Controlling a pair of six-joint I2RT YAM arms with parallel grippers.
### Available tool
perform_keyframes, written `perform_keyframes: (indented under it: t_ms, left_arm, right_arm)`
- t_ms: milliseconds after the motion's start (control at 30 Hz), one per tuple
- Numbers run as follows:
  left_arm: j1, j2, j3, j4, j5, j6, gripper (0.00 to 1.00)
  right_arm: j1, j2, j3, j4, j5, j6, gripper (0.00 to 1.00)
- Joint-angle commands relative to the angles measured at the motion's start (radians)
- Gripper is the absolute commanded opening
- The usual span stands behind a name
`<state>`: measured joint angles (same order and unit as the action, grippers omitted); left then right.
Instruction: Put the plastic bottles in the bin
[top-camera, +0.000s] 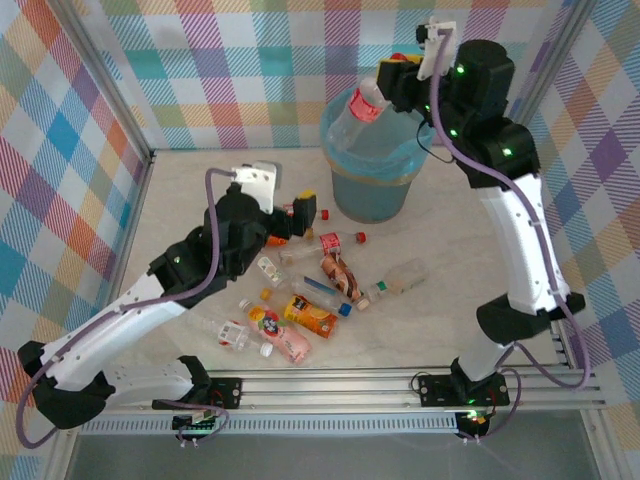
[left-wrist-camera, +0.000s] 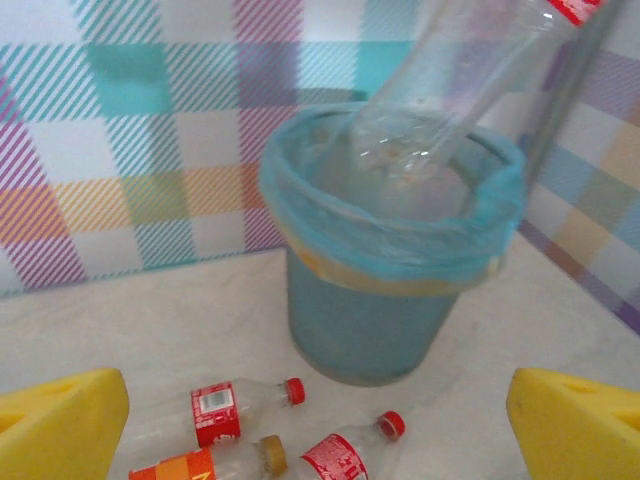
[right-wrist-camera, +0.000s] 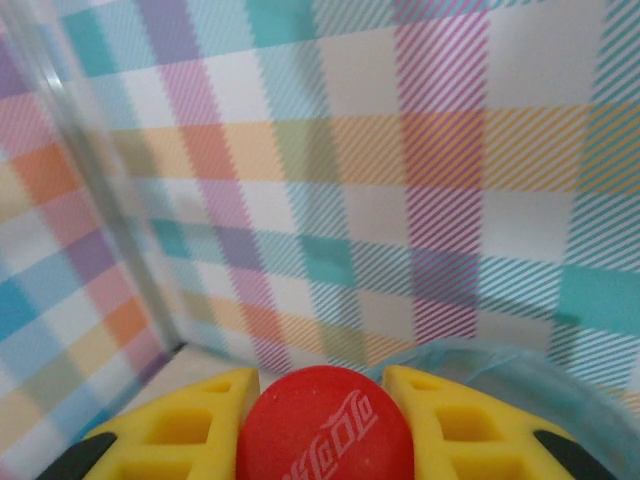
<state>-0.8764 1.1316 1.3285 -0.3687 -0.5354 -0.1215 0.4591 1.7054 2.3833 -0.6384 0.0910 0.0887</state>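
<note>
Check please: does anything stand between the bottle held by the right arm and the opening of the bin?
Nothing visible does. The right gripper holds the clear bottle by its top, and the bottle hangs tilted with its base right at the open mouth of the bin.
</note>
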Motion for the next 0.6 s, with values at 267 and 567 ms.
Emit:
perform_keyframes:
  t_ms: [267,567]
  left_arm:
    - [0.126,0.142,0.1,-0.083,0.224,-0.143,0.95]
    - [0.132,0.161,0.088,-0.124,0.263,-0.168,0.89]
  right_arm:
    - [-0.003,0.362,0.243,0.006,0.211,-0.178,0.07]
    - [-0.038,0.504,0.233,-0.071,0.102,-0.154,0.1]
